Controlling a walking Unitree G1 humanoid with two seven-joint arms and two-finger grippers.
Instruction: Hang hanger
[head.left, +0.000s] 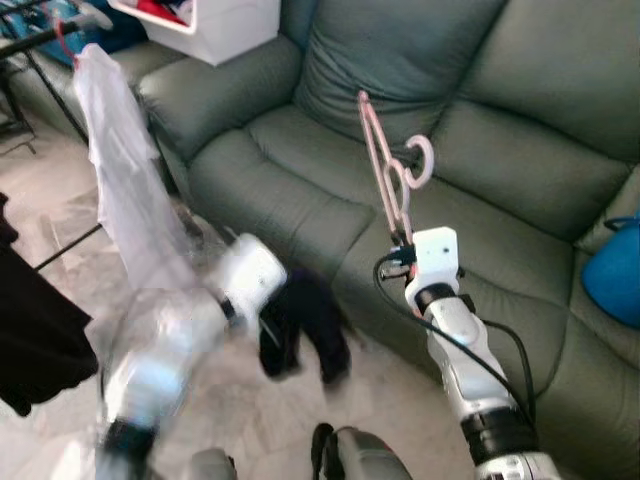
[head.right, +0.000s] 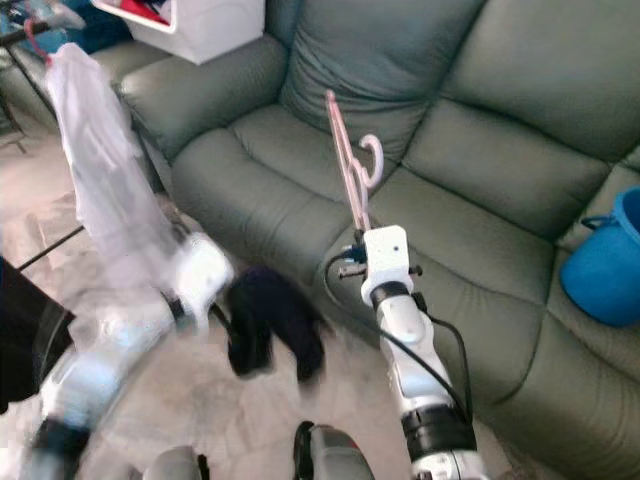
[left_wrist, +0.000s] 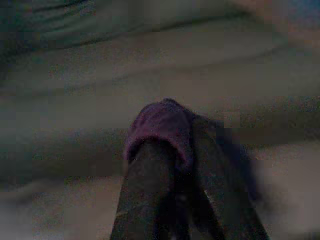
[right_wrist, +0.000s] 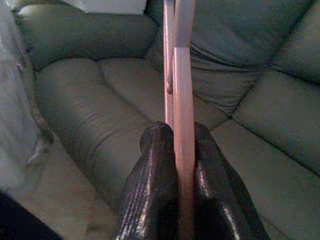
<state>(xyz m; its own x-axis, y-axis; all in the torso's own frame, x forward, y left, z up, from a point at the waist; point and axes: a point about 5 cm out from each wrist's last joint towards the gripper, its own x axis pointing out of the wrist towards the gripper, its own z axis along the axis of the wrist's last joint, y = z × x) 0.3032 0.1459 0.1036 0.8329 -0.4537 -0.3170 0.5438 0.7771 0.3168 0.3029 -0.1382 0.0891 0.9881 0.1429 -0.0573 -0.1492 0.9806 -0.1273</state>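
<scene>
Pink hanger is pinched edge-on by right gripper, held upright over sofa, prob. so hook stays free for hanging. Dark garment is clamped by left gripper, blurred nr sofa front.

A grey-green leather sofa spans the scene, with a matching cushion against its back. A white box sits on the sofa's left arm. A blue bucket rests at the sofa's right end. A clear plastic garment cover hangs near the left arm, above the pale floor.
</scene>
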